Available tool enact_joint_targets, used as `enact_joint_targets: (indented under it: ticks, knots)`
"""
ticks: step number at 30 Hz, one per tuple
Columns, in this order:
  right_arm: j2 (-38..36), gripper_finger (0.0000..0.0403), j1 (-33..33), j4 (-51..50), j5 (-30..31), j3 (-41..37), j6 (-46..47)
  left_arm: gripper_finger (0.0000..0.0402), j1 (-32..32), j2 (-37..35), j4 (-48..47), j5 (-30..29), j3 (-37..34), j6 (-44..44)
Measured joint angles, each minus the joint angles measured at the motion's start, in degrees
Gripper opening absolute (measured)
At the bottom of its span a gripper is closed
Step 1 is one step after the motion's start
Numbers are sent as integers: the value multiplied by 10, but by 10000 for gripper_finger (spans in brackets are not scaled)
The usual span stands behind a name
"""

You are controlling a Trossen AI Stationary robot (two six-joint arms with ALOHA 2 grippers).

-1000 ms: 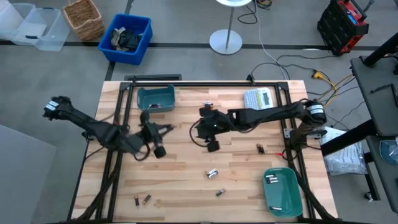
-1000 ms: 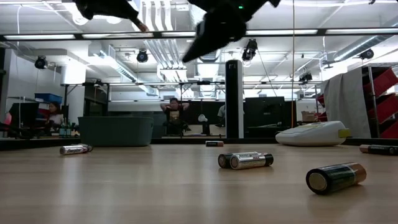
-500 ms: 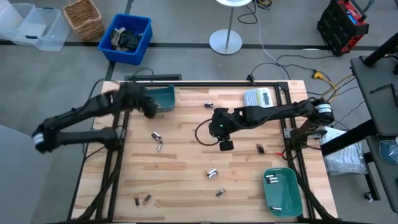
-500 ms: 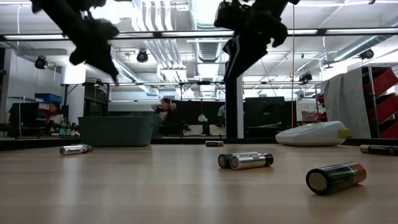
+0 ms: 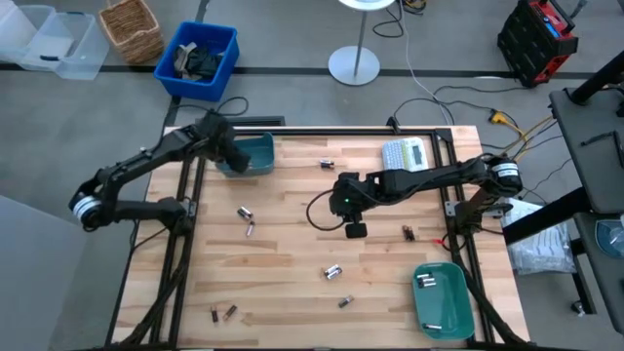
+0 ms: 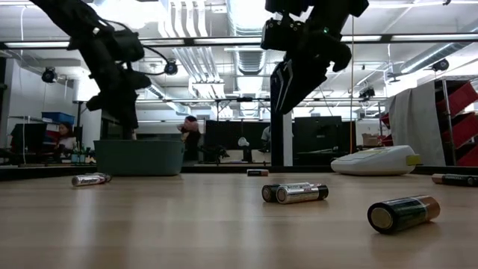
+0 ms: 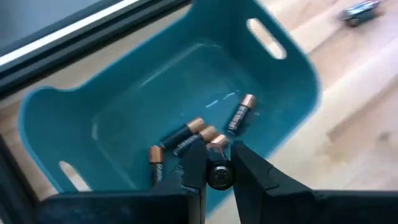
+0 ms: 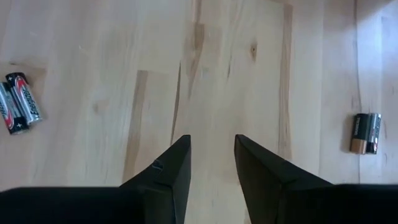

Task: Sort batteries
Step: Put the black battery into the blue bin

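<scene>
My left gripper (image 5: 234,156) hangs over the far-left teal bin (image 5: 255,146), shut on a dark battery (image 7: 219,175). In the left wrist view several coppery-tipped batteries (image 7: 239,115) lie on the floor of that bin (image 7: 74,130). My right gripper (image 5: 354,228) is open above the table's middle and holds nothing; its wrist view shows silvery cells (image 8: 17,102) and a dark pair (image 8: 365,132) lying on the wood to either side of it. More loose batteries (image 5: 333,272) lie flat on the table. In the low view the left gripper (image 6: 123,112) stands just above its bin (image 6: 139,157). My left gripper pinches one dark battery between its two fingers (image 7: 194,163), coming from above and pointing down into the bin. The battery lies along the fingers, its round end (image 7: 219,176) facing the wrist camera. It is lifted clear above the bin's floor.
A second teal bin (image 5: 458,310) at the near right corner holds silvery cells (image 5: 425,282). The grey-white label maker (image 5: 407,154) sits at the far right. Loose cells lie at the left middle (image 5: 248,219), the near left (image 5: 222,312) and the right (image 5: 408,233).
My left arm has swung from the table's left middle toward the far edge, and its gripper now hangs low over the teal bin. Two batteries that it covered now show on the wood. My right gripper has shifted a little toward the table's right.
</scene>
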Motion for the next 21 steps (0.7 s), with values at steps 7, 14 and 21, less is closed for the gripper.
enact_joint_targets:
  ticks: [7,14,21]
  knots:
    - [0,123,0,10,0,-6,8,29,0,37,52,-14,0,2]
    - [0,134,10,-17,0,-14,50,29,0,64,53,-15,11,8]
    - [-41,120,61,-97,-5,-46,78,29,-4,86,55,-17,11,26]
